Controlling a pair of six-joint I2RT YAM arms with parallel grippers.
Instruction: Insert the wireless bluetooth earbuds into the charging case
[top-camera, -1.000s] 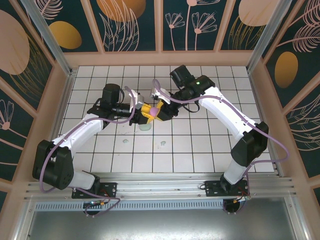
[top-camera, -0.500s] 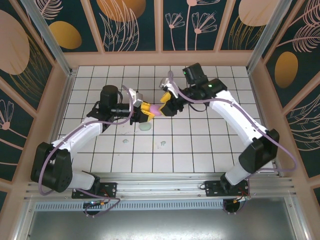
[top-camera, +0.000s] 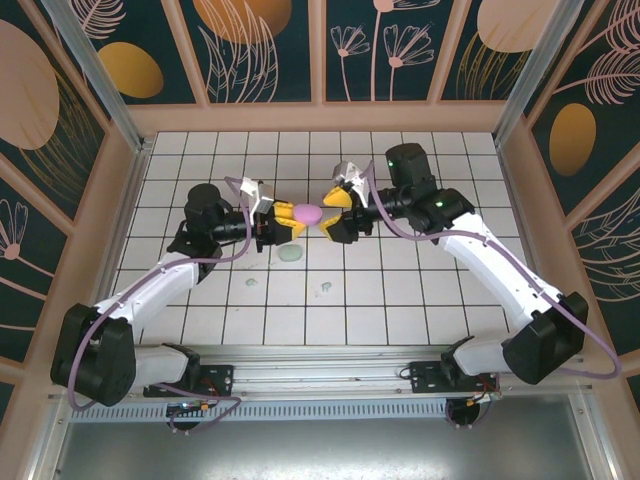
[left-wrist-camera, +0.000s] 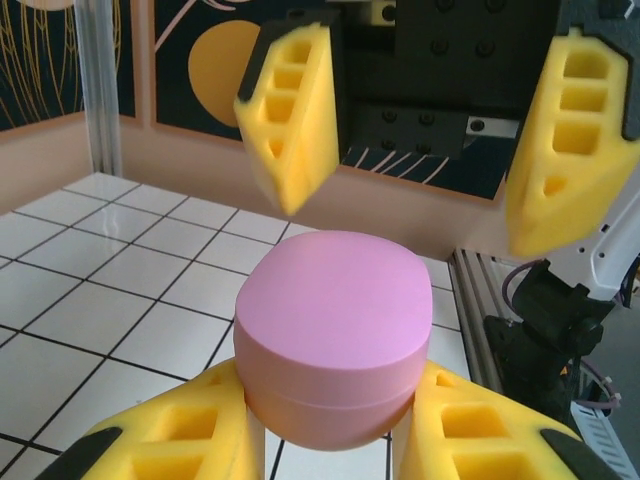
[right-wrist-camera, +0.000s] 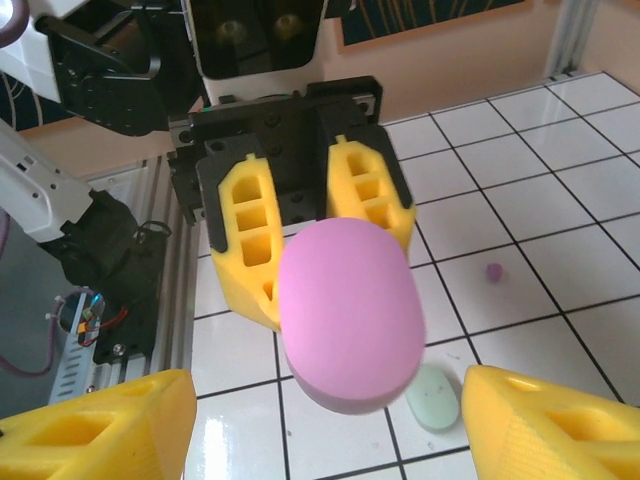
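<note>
Holding pink charging case (left-wrist-camera: 335, 340) clamped tight in left pincer (top-camera: 285, 218); right pincer (top-camera: 337, 212) gapes empty, should take lid (left-wrist-camera: 335, 285) squarely.

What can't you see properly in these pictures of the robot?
- Inside of the pink case: left wrist view, its shut lid hides it.
- Mint oval: right wrist view, the pink case covers part.
- Green earbuds: top view, too small to tell shape.
</note>
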